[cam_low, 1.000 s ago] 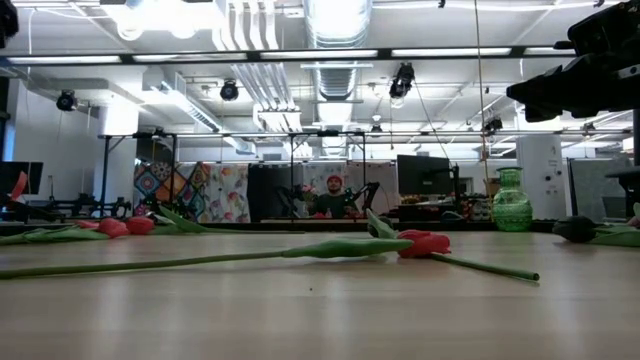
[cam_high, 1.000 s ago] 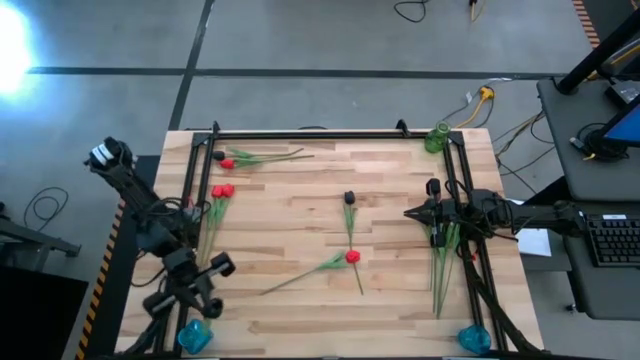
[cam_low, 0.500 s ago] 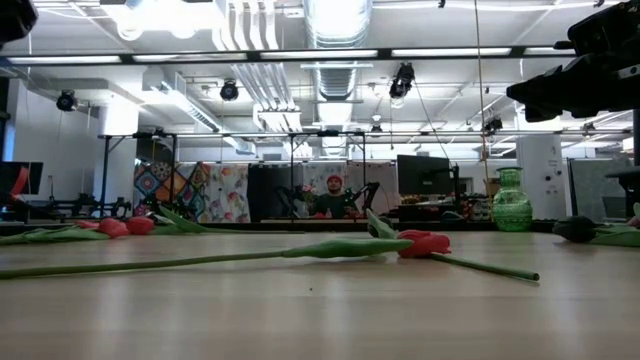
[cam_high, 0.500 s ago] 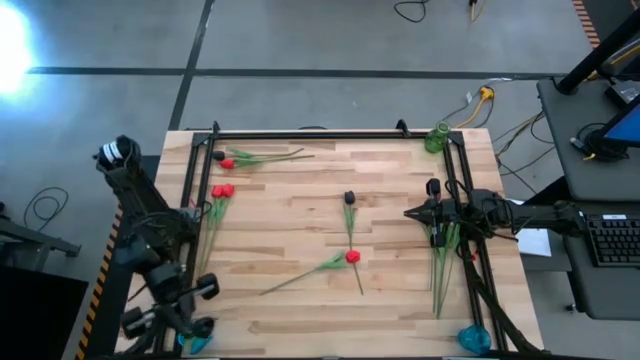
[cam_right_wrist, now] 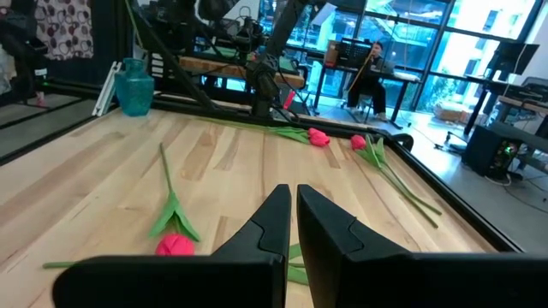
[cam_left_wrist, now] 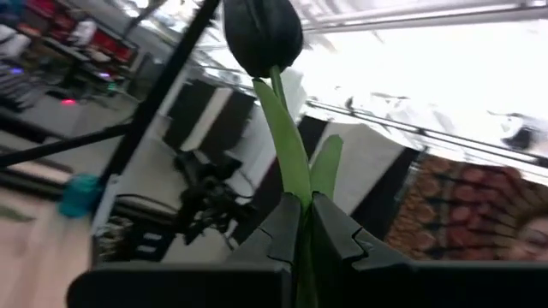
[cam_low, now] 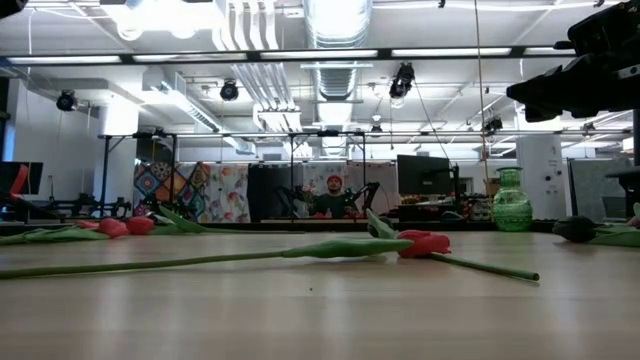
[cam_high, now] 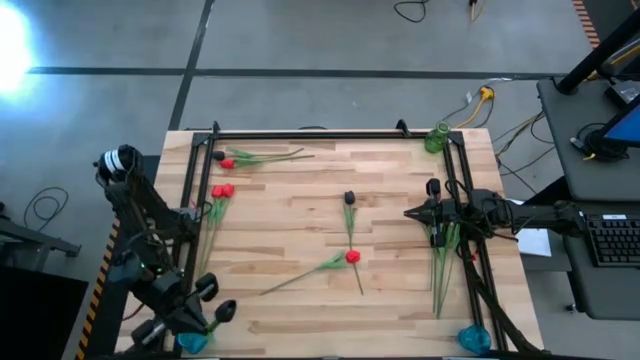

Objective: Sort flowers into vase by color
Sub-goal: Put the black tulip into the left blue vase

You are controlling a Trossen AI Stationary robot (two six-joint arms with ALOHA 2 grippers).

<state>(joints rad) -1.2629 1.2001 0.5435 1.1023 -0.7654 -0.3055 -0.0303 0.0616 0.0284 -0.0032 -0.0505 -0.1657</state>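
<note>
Near-black tulip, green stem, clamped in left gripper

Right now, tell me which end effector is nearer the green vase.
Right. The right end effector hovers below the green vase on the same side; the left end effector is at the opposite near corner.

We see a pale, matt wood-plank table, a glossy green glass vase, and teal translucent vases.

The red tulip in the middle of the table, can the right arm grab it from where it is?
Probably yes. The red tulip lies in the open, and the shut right gripper hovers near with nothing between.
</note>
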